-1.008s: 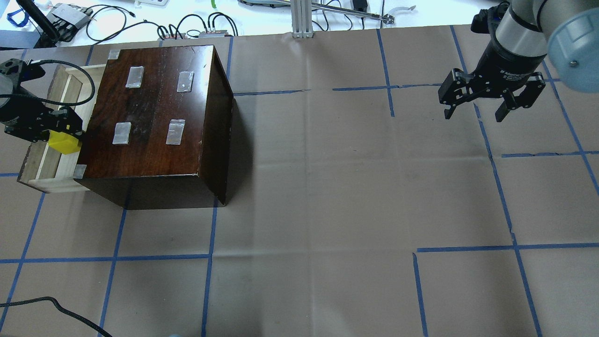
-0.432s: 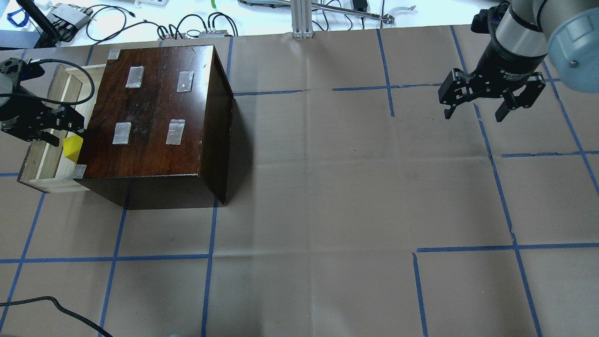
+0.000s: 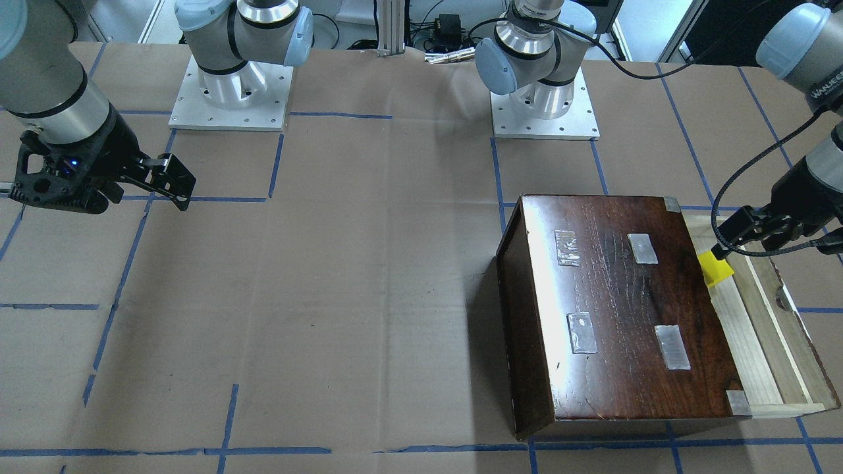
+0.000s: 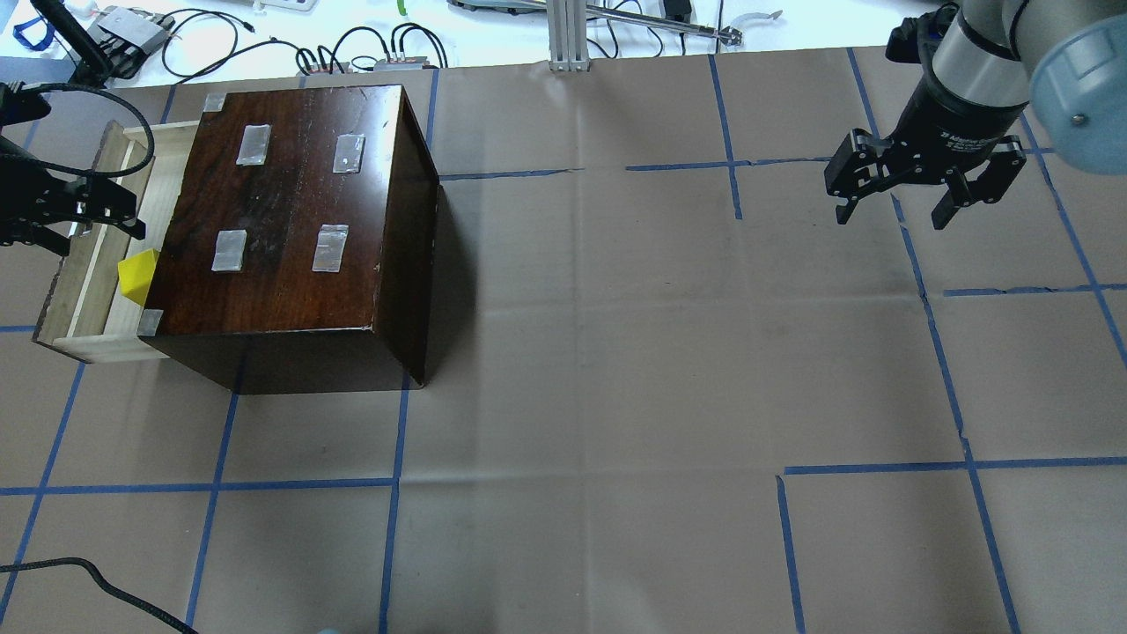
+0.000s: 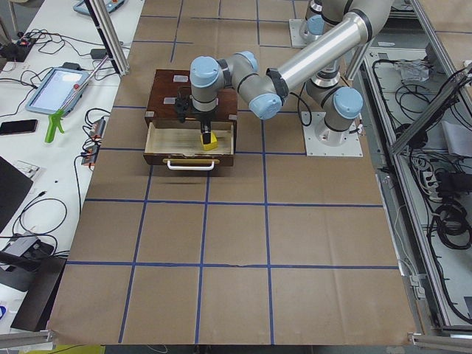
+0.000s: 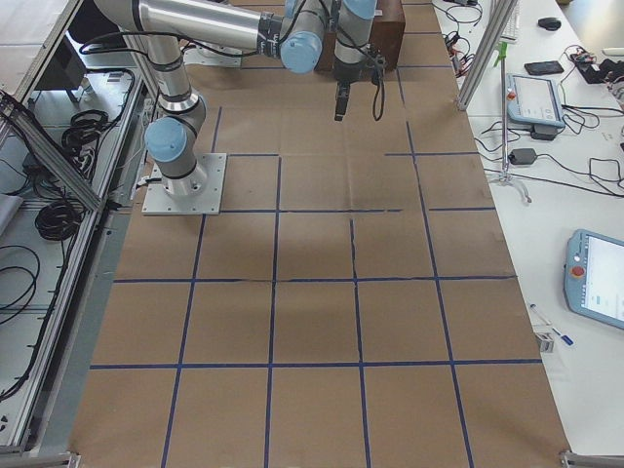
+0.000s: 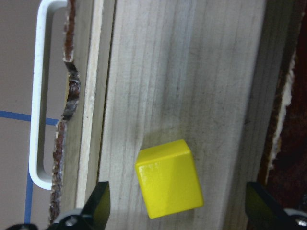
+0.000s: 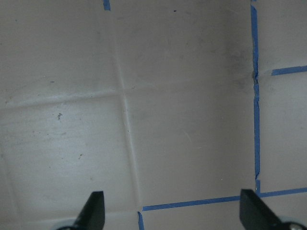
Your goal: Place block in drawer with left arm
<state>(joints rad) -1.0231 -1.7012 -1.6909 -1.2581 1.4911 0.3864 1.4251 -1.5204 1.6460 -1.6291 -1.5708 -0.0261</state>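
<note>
The yellow block lies loose on the floor of the open pale-wood drawer, close to the dark box. It also shows in the front view, the left side view and the left wrist view. My left gripper is open and empty, hovering above the drawer; its fingertips stand apart on either side of the block, clear of it. My right gripper is open and empty, far off over the table's right side.
The drawer's white handle is on its outer front. The box top carries several tape patches. Blue tape lines grid the brown paper table. A black cable lies at the near left edge.
My left gripper has let go of the block, opened and drawn up and away. The block has dropped onto the drawer floor. The right arm has not moved.
</note>
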